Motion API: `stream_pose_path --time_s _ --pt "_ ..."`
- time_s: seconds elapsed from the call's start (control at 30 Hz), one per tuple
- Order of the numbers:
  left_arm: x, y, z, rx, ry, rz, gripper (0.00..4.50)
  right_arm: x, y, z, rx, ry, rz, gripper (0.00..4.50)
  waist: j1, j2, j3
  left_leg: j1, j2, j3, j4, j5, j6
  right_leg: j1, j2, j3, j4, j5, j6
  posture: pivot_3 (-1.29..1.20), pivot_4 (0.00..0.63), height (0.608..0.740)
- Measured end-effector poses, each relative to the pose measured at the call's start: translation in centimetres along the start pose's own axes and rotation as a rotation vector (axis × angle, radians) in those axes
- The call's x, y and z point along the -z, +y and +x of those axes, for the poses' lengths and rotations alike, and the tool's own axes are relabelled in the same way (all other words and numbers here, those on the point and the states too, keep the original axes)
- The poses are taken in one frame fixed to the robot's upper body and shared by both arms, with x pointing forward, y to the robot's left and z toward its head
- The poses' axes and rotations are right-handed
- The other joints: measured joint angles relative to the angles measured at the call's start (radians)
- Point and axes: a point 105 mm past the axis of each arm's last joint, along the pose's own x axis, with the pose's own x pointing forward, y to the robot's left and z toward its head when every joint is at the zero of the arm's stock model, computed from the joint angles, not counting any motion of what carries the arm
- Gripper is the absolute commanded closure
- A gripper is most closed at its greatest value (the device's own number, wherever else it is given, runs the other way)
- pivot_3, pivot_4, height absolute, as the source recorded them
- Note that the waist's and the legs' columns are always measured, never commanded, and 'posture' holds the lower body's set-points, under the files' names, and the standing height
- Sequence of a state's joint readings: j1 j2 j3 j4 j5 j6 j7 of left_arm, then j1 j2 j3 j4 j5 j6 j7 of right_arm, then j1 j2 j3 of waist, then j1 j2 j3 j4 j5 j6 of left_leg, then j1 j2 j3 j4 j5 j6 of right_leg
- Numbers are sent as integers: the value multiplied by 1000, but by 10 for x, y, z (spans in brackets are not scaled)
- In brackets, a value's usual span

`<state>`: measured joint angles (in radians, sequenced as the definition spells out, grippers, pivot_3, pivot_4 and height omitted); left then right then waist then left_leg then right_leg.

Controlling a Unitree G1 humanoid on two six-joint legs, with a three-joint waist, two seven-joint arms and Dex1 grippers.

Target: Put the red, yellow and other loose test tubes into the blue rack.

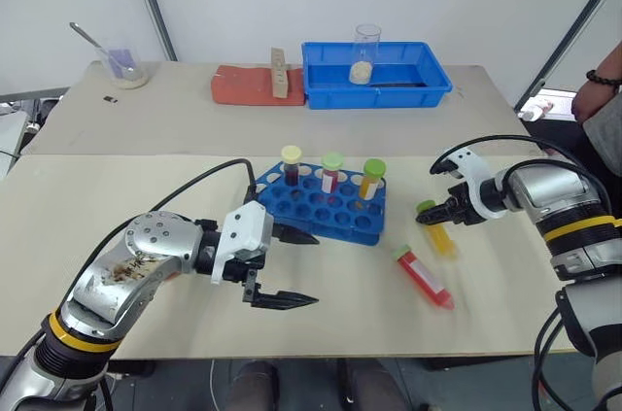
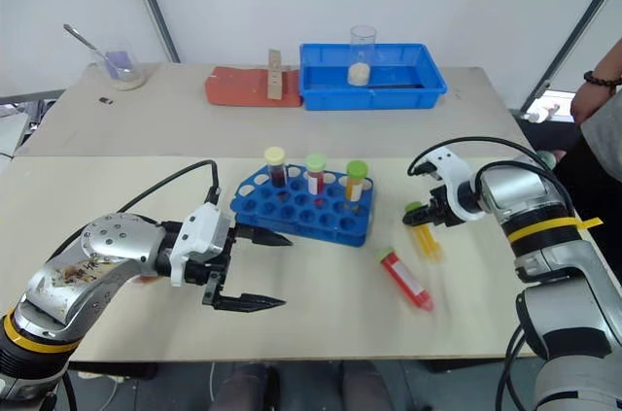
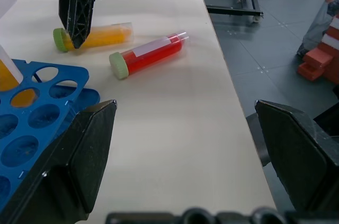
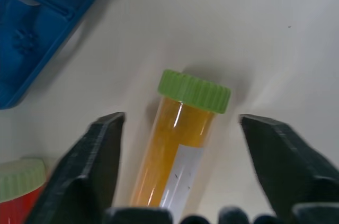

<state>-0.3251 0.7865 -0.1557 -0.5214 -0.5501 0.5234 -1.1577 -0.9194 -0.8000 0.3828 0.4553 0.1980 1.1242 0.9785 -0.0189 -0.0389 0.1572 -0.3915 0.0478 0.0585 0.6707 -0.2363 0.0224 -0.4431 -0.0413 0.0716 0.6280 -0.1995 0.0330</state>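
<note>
Both right tool [image 4: 177, 166] fingers straddle yellow tube [image 4: 183, 128].

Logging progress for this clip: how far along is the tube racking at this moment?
Done: three capped tubes stand upright in the blue rack. In hand: the right gripper straddles the yellow tube, which lies on the table, its fingers apart and not yet gripping. Left: that yellow tube and the red tube lying beside it. The left gripper hangs open near the rack, holding nothing.
</note>
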Motion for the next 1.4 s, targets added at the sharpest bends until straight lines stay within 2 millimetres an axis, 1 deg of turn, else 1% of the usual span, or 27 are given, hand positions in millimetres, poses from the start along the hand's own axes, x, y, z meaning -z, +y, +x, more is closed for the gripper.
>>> stream_pose_path --time_s 0.03,0.1,0.17,0.2,0.37,0.47,0.53,0.63,0.67,0.77,0.83,0.9,0.97,1.03,1.1,1.2,1.27,1.33,1.4 --pt "0 0 0 0 -1 2 0 0 1 1 -4 1 -1 2178 0 0 0 0 0 0 0 0 0 0 0 0 0 0 0 0 150 740" --pt "1 1 0 -1 2 4 0 0 3 3 -6 8 6 2936 0 0 0 0 0 0 0 0 0 0 0 0 0 0 0 0 150 740" --pt "3 1 1 -3 5 9 0 0 3 3 2 13 11 3508 0 0 0 0 0 0 0 0 0 0 0 0 0 0 0 0 150 740" --pt "3 1 1 -1 7 8 0 0 3 3 6 13 13 3557 0 0 0 0 0 0 0 0 0 0 0 0 0 0 0 0 150 740" --pt "5 2 2 1 -6 -8 0 2 5 1 22 8 37 3557 0 0 0 0 0 0 0 0 0 0 0 0 0 0 0 0 150 740" --pt "3 9 1 -37 -63 -36 0 2 10 -4 9 -17 45 3557 1 0 0 -1 0 -1 0 0 0 -1 0 0 0 0 0 0 150 740" --pt "-2 14 -2 -73 -119 -48 0 1 11 -14 19 -56 14 3557 3 0 0 -2 0 -1 0 0 0 -1 0 -1 0 0 1 0 150 740" --pt "-7 19 -8 -113 -180 -62 0 2 12 -34 51 -129 -51 3558 6 0 0 -3 0 -2 0 -1 1 -1 0 -2 -1 0 1 0 150 740" --pt "-9 19 -10 -121 -204 -67 0 3 16 -44 53 -173 -86 3558 7 0 0 -3 0 -3 0 -1 1 -1 0 -2 -1 0 1 0 150 740" --pt "-14 22 -15 -133 -252 -71 0 4 36 -58 10 -293 -185 3558 4 0 0 -3 0 -3 0 -1 1 -1 0 -2 -2 -1 3 0 150 740" --pt "-13 23 -20 -138 -245 -59 0 5 61 -68 -67 -424 -259 3558 4 0 0 -3 0 -4 0 -1 1 0 0 -3 -1 -2 3 0 150 740" --pt "-8 26 -28 -145 -201 -41 0 -2 93 -79 -159 -601 -344 3558 -2 0 0 0 1 -4 0 -1 1 1 2 -2 0 -2 3 0 150 740" --pt "-1 30 -35 -155 -156 -29 0 -12 119 -89 -200 -762 -412 3558 -6 0 0 2 1 -4 0 -1 1 3 3 -2 1 -2 3 0 150 740" --pt "2 32 -38 -153 -134 -22 0 -22 134 -95 -198 -908 -417 3558 -6 0 0 3 1 -4 1 -1 1 3 3 -2 1 -4 -3 0 150 740" --pt "1 34 -39 -148 -129 -11 0 -29 140 -95 -181 -1002 -388 3558 -5 0 0 2 1 -4 5 -1 1 3 3 -2 2 -4 -4 0 150 740" --pt "-3 35 -40 -142 -128 5 0 -39 147 -89 -132 -1102 -357 3558 -6 0 0 2 1 -3 6 -1 1 4 1 -1 1 -3 -3 0 150 740" --pt "-4 36 -40 -142 -127 3 0 -45 149 -81 -94 -1164 -323 3558 -6 0 0 1 1 -3 6 -1 1 3 1 -1 1 -3 -3 0 150 740" --pt "-4 37 -40 -142 -127 -6 0 -46 147 -63 -60 -1173 -285 3558 -6 0 0 0 1 -3 6 -1 1 3 1 -1 1 -4 -4 0 150 740" --pt "-4 37 -40 -140 -131 -15 0 -48 146 -56 -35 -1185 -272 3559 -6 0 0 -1 1 -3 5 -1 1 2 2 -1 1 -4 -4 0 150 740"
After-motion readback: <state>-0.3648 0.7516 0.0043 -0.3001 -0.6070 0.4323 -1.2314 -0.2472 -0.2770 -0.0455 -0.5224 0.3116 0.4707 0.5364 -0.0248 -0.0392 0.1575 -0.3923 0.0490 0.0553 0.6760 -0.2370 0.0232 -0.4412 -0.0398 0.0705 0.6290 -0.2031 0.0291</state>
